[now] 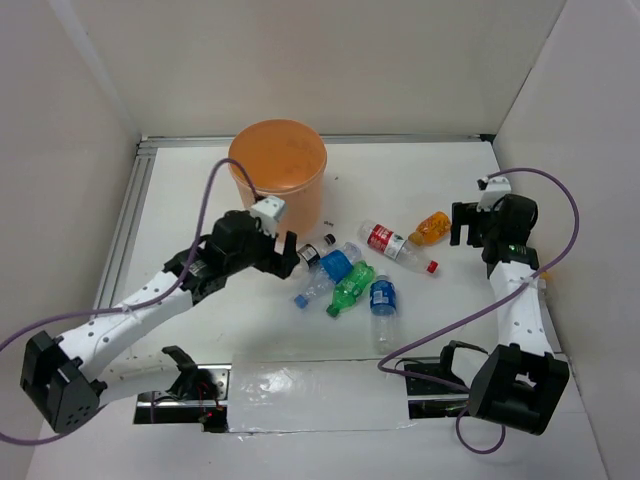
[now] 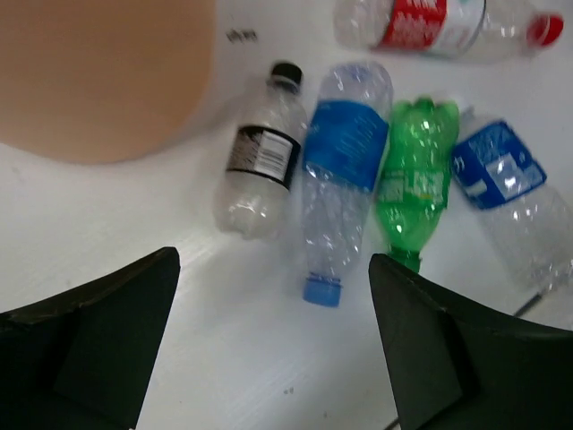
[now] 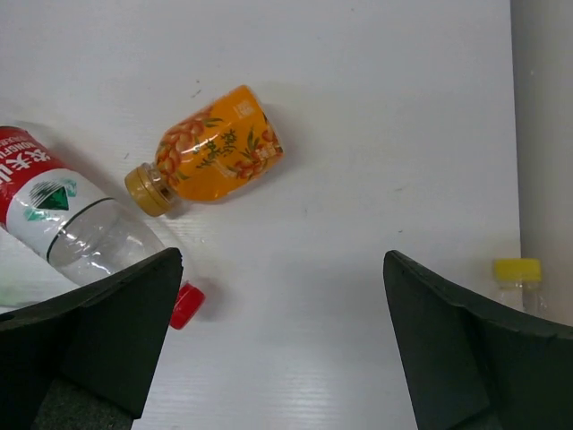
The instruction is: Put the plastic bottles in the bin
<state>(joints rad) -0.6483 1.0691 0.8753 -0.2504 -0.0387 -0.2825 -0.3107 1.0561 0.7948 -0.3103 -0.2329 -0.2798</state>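
The orange bin (image 1: 278,165) stands at the back left; its wall fills the top left of the left wrist view (image 2: 98,72). Lying at mid-table are a small black-capped bottle (image 2: 261,157), a blue-labelled bottle (image 2: 340,170), a green bottle (image 2: 416,175), a second blue-labelled bottle (image 2: 510,188) and a red-labelled bottle (image 1: 395,243). An orange bottle (image 3: 215,152) lies further right. My left gripper (image 2: 273,349) is open and empty, just short of the black-capped and blue-labelled bottles. My right gripper (image 3: 282,349) is open and empty, above bare table near the orange bottle and the red cap (image 3: 185,305).
A clear bottle with a yellow cap (image 3: 517,278) sits near the right wall. White walls enclose the table on the left, back and right. A metal rail (image 1: 125,225) runs along the left edge. Cables loop from both arms.
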